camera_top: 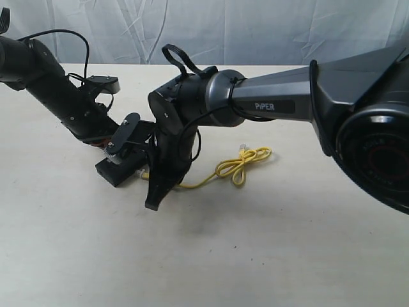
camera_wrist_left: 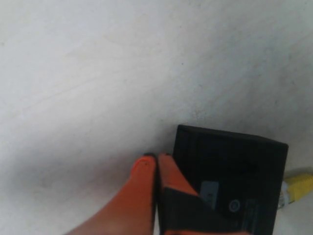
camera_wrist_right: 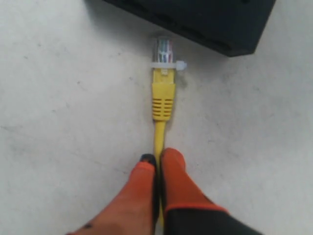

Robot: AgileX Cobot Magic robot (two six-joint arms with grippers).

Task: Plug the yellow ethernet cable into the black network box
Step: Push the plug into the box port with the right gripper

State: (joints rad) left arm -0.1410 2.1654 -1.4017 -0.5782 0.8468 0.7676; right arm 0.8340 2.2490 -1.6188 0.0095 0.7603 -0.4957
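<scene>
The black network box (camera_top: 117,171) lies on the table under the left arm. My left gripper (camera_top: 115,152) is shut, its orange fingertips (camera_wrist_left: 146,164) pressed against the side of the box (camera_wrist_left: 234,171) with nothing between them. My right gripper (camera_top: 155,197) reaches across the middle and is shut on the yellow ethernet cable (camera_wrist_right: 159,132) just behind its plug. The clear plug (camera_wrist_right: 163,49) points at the box's side (camera_wrist_right: 205,22), its tip right at the edge. I cannot tell whether it has entered a port. The cable's looped knot (camera_top: 239,165) and free end (camera_top: 243,148) lie to the right.
The pale tabletop (camera_top: 268,243) spreads around the box. A white cloth backdrop (camera_top: 223,29) hangs behind the table. The right arm's large dark body (camera_top: 358,109) fills the right side of the exterior view.
</scene>
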